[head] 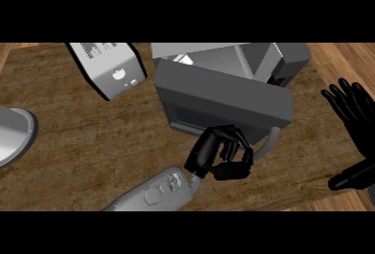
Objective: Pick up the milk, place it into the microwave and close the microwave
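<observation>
Grey and boxy, the microwave is seen on the wooden table with its door swung out toward the viewer, the cavity behind it left uncovered. The left robot hand is held curled at the door's lower edge beside the pale handle; whether the handle is gripped or the fingers are closed on nothing cannot be told. That placement is judged to suit a push or swing to shut the door. The milk is partly visible inside behind the door. The right robot hand is kept open, fingers up, at the right edge, resting clear of the work. A grey plate and a white appliance are left aside.
</observation>
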Controlling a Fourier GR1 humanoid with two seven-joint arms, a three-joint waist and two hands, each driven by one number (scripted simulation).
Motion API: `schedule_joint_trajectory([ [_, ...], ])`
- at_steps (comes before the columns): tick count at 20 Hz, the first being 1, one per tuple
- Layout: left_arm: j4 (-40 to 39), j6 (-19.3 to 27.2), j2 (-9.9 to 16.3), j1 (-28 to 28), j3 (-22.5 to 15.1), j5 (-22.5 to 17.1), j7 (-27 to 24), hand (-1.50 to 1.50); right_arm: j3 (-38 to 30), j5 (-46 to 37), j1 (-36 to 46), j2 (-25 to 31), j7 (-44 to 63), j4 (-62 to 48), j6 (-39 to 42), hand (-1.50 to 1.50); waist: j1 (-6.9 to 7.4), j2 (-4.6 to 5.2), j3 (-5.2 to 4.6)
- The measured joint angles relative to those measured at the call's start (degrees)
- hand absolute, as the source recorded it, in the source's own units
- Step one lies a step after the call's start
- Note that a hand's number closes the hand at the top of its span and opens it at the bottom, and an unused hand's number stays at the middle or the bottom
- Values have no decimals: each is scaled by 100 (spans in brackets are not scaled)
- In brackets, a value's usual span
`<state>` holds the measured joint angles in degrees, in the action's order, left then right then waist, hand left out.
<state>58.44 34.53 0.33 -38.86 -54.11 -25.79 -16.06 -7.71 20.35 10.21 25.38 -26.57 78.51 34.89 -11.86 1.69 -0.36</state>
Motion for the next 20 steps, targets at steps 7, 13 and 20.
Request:
schedule_joint_trajectory([
  [7, -482, 279, -19, -655, 344, -602, 33, 150, 42, 439, 180, 112, 331, 293, 209, -150, -303, 90, 4],
  [13, -722, 367, -35, -1006, 842, -1184, -196, 150, 68, 811, 253, 166, 555, 452, 358, -150, -488, 175, -11],
  [20, -840, 342, -36, -1115, 1091, -1686, -643, 150, 43, 1138, 386, 304, 755, 566, 491, -150, -624, 238, -6],
])
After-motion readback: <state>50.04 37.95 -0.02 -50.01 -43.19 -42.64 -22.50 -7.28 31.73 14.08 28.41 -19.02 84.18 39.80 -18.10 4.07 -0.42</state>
